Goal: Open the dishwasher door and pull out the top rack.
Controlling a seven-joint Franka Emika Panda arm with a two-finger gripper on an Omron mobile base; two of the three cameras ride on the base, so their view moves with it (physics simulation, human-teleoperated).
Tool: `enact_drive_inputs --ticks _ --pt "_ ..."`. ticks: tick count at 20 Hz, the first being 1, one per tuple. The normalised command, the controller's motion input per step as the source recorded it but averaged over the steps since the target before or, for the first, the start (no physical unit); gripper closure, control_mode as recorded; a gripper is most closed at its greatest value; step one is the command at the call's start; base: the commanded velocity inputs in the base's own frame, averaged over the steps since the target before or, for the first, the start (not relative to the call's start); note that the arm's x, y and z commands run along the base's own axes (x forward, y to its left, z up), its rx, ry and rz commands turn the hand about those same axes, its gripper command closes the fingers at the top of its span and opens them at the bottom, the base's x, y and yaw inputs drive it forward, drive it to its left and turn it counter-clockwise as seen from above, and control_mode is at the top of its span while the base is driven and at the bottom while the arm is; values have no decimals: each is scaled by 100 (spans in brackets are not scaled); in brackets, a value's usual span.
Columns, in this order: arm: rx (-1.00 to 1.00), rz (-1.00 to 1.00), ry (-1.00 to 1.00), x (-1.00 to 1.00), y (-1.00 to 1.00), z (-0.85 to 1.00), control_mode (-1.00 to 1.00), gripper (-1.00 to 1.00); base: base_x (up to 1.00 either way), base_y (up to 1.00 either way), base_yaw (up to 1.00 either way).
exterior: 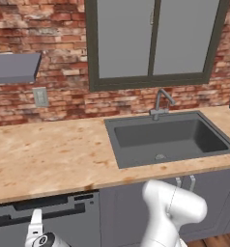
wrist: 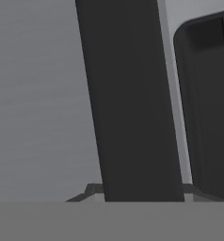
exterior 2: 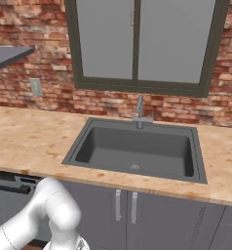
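Dishwasher door (exterior: 47, 224) sat shut under the counter (exterior: 49, 159), left of the sink (exterior: 170, 137), and the gripper (exterior: 38, 237) hung low against it, right at the bar handle (exterior: 42, 215). In the hand view that black handle (wrist: 130, 103) ran close across the frame, rolled almost upright, the slot strip (wrist: 208, 108) beside it. Whether the jaws were open or closed I could not tell. Judging by this, a good pull needed both fingers squarely around the bar, then a steady draw outward and down along the door's arc.
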Motion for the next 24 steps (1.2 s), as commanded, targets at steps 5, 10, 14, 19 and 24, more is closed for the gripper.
enact_drive_inputs --ticks 5,10,14,19,24 --pt "0 0 -1 -62 35 -57 -100 100 0 0 0" --pt "-1 1 0 -62 32 -60 -100 100 0 0 0" --pt "-4 1 0 -62 31 -62 -100 100 0 0 0" --pt "-5 1 0 -62 30 -62 -100 100 0 0 0" --pt "-5 1 0 -62 30 -62 -100 100 0 0 0"
